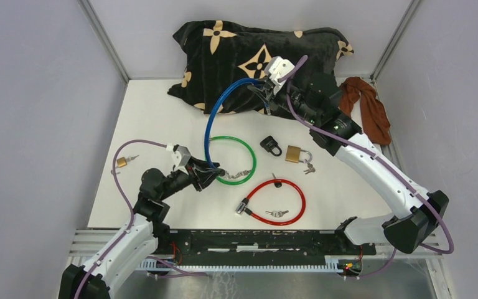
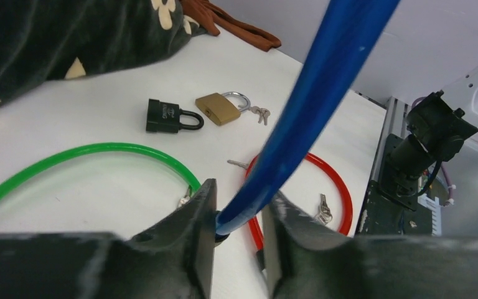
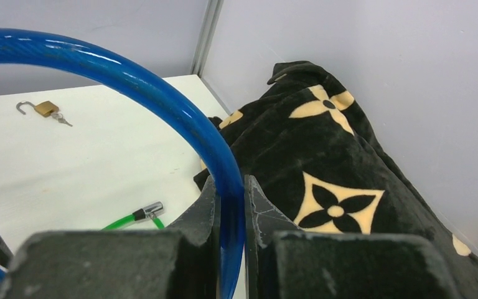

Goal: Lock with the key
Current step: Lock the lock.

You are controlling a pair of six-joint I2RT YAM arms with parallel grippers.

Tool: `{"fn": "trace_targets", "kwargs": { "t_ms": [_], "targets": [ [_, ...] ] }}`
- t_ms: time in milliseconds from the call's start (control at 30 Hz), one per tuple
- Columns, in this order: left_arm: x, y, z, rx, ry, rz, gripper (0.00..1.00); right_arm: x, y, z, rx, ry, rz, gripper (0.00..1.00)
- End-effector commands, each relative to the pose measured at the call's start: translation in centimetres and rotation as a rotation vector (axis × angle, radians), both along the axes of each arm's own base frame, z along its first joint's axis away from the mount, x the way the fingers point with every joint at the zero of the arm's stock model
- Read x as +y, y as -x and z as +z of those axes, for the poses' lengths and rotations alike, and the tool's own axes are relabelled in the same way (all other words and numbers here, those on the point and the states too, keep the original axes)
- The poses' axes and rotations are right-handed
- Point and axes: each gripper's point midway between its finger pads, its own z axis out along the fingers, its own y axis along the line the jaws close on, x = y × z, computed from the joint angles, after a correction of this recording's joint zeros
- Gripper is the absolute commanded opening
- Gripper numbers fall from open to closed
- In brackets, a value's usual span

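Note:
A blue cable lock (image 1: pixel 210 118) arcs up from my left gripper (image 1: pixel 215 171) to my right gripper (image 1: pixel 266 90). In the left wrist view the blue cable (image 2: pixel 311 99) runs down between the fingers of my left gripper (image 2: pixel 239 205), which are still closing on its dark lower end. In the right wrist view my right gripper (image 3: pixel 230 187) is shut tight on the blue cable (image 3: pixel 131 75), above the pillow's edge. A small bunch of keys (image 1: pixel 277 213) lies inside the red cable loop (image 1: pixel 295 190). A single key (image 2: pixel 236 164) lies by that loop's far side. Neither gripper holds a key.
A green cable lock (image 1: pixel 249 152) lies beside my left gripper. A black padlock (image 1: pixel 271 146) and a brass padlock (image 1: pixel 295 154) with keys sit mid-table. A small brass padlock (image 1: pixel 122 162) lies at the left. A black flowered pillow (image 1: pixel 236 43) and a brown cloth (image 1: pixel 370 109) are at the back.

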Motion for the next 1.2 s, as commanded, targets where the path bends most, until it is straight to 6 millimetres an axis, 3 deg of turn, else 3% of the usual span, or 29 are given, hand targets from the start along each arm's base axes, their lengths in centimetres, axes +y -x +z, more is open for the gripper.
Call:
{"fn": "trace_targets", "kwargs": {
  "t_ms": [0,67,167,267,400,500,700,867,1000,1167],
  "targets": [
    [-0.2,-0.2,0.1,0.028,0.040,0.012,0.33,-0.3,2.4,6.1,-0.071,-0.142,-0.049,0.00],
    [0.1,-0.7,1.3,0.060,0.099,0.050,0.03,1.1,4.0,6.2,-0.046,-0.191,-0.032,0.00],
    [1.4,-1.2,6.2,0.098,0.313,0.115,0.02,3.6,7.1,7.0,0.013,-0.297,0.051,0.00],
    [4.5,-0.2,11.1,0.034,0.508,0.149,0.02,5.4,9.9,8.1,0.053,-0.391,0.124,0.00],
    [6.6,4.0,15.7,-0.197,0.587,0.137,0.02,7.9,15.2,9.3,0.073,-0.532,0.307,0.00],
    [6.6,8.8,19.0,-0.425,0.577,0.035,0.02,9.3,18.4,10.4,0.063,-0.581,0.433,0.00],
    [8.0,13.0,21.2,-0.639,0.614,0.048,0.02,9.0,22.7,11.1,0.049,-0.662,0.541,0.00],
    [7.8,15.2,22.1,-0.704,0.619,-0.011,0.02,8.6,24.6,11.6,0.029,-0.684,0.560,0.00],
    [7.8,15.6,22.4,-0.729,0.614,-0.008,0.02,8.0,25.6,11.7,0.006,-0.712,0.577,0.00],
    [8.0,15.4,22.6,-0.716,0.627,0.000,0.02,7.8,25.5,11.8,-0.027,-0.715,0.549,0.00]
  ]
}}
